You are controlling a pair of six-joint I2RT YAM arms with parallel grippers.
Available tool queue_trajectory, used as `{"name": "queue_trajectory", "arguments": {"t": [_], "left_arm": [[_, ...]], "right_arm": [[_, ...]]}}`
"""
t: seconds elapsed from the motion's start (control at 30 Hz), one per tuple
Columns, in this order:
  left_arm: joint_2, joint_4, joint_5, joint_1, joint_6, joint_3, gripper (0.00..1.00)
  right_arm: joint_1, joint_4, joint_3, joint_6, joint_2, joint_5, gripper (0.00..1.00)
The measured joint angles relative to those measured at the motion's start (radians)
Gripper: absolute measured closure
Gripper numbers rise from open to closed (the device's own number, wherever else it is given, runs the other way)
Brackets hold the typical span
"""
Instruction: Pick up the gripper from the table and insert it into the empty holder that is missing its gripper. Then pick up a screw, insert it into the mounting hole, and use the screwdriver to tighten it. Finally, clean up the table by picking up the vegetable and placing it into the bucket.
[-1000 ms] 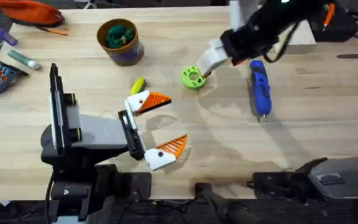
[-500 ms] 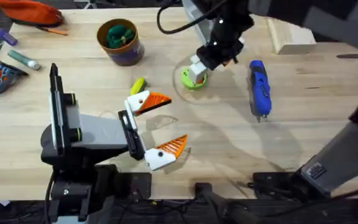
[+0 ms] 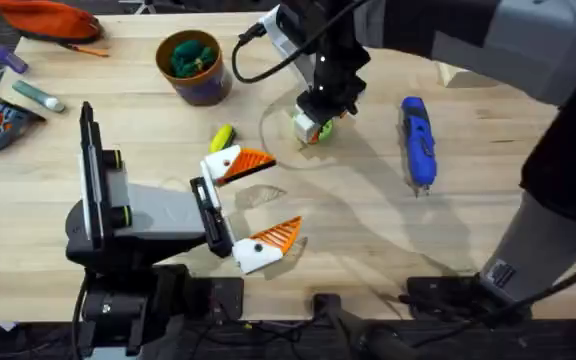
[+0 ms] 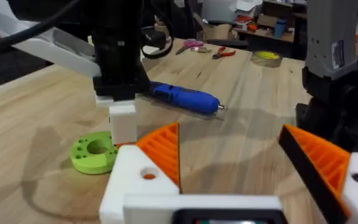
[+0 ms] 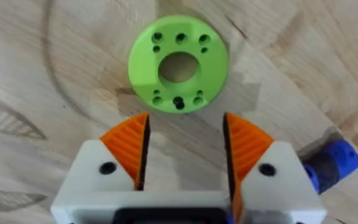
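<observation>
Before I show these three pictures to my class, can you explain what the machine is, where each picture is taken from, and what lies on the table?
Two robot arms work at a wooden table. One picture looks down from above; the other two come from cameras on the wrists. The left gripper, white with orange ribbed fingers, rests open and empty. The right gripper points straight down, open and empty, just above a flat green ring-shaped part. Nearby lie a blue electric screwdriver, a small yellow toy vegetable, and a dark blue bucket with a green leafy toy inside.
</observation>
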Motion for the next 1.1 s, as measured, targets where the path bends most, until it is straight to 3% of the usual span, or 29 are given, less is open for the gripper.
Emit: {"name": "queue_trajectory", "arguments": {"t": [0.43,0.8,1.1], "left_arm": [[0.0,0.0,0.0,0.0,0.0,0.0,0.015],[0.0,0.0,0.0,0.0,0.0,0.0,0.016],[0.0,0.0,0.0,0.0,0.0,0.0,0.014]], "right_arm": [[-0.003,0.025,0.003,0.025,0.051,-0.03,0.612],[-0.004,0.047,0.003,0.028,0.051,-0.04,0.885],[-0.004,0.046,0.003,0.028,0.051,-0.04,0.959]]}}
